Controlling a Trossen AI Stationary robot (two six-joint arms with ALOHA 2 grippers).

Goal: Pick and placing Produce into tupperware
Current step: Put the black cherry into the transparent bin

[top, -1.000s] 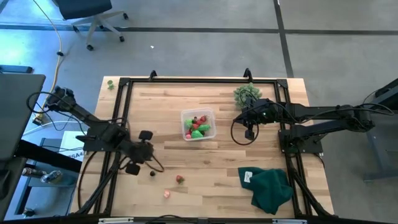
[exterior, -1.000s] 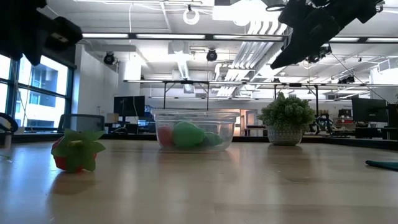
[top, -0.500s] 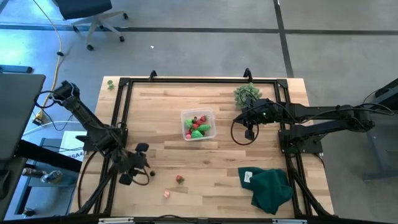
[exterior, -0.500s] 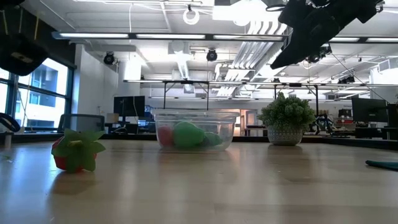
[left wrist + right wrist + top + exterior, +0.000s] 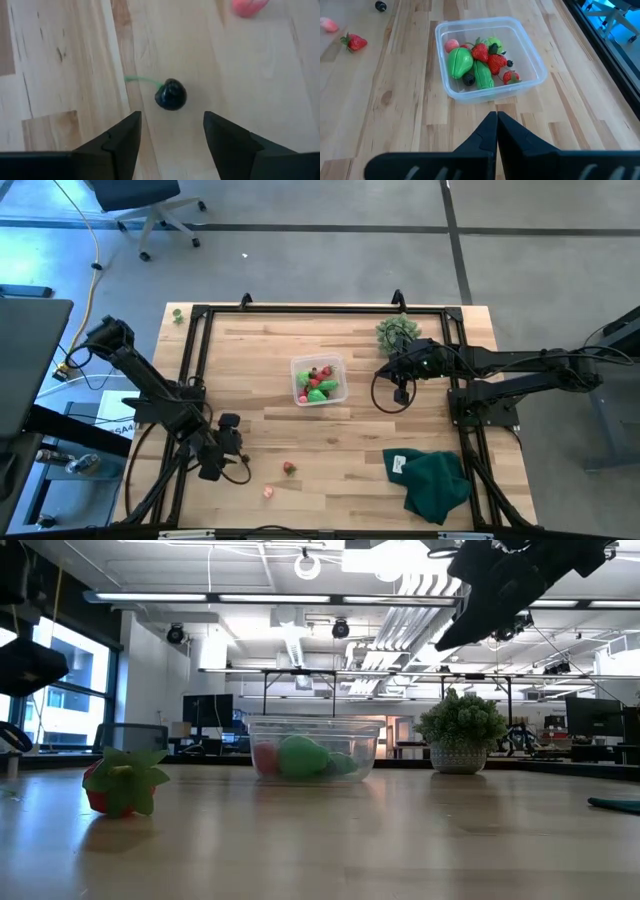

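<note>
The left gripper (image 5: 171, 135) is seen with its fingers apart, just above a dark berry (image 5: 171, 94) with a green stem; nothing is held. From above, that berry is visible beside the gripper. The right gripper (image 5: 496, 131) is pressed together, near the tupperware (image 5: 537, 60), where red and green produce (image 5: 476, 62) lies. A strawberry (image 5: 289, 468) and a pink piece (image 5: 268, 491) are left on the table (image 5: 340, 442).

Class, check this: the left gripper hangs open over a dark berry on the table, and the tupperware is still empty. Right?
Not quite. The tupperware already holds produce, as the right wrist view shows. The rest stands: the left gripper hangs open over the dark berry.
</note>
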